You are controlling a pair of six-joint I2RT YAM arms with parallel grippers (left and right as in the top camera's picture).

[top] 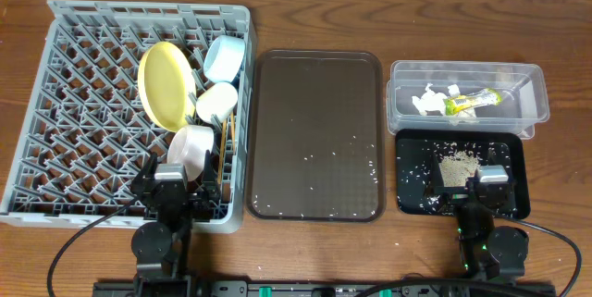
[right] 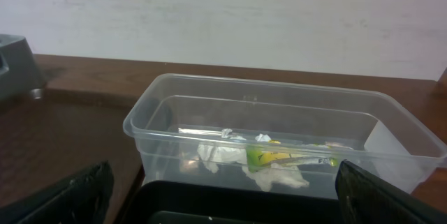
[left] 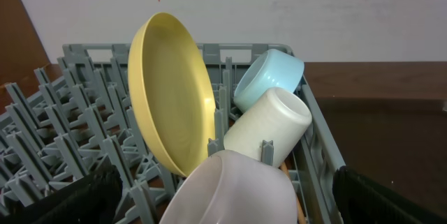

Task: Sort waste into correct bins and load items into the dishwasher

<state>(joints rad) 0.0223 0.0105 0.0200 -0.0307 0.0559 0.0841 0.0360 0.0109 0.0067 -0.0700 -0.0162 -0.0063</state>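
The grey dishwasher rack (top: 83, 103) holds a yellow plate (top: 165, 84) on edge, a light blue bowl (top: 225, 56), a white cup (top: 216, 101) and a white shallow bowl (top: 191, 149). Thin chopsticks (top: 226, 138) stand along the rack's right side. My left gripper (top: 174, 184) is open at the rack's front edge, its fingers (left: 77, 199) wide on either side of the white bowl (left: 237, 189) without touching it. A wrapper (top: 470, 103) and paper scraps (top: 428, 101) lie in the clear tub (top: 462, 66). Rice grains (top: 455, 169) sit in the black tray (top: 407, 140). My right gripper (top: 490, 179) is open and empty over that tray's front.
A brown serving tray (top: 316, 135) lies between the rack and the bins, with a few stray grains (top: 370, 179) on it. Bare wooden table shows behind everything and along the front edge.
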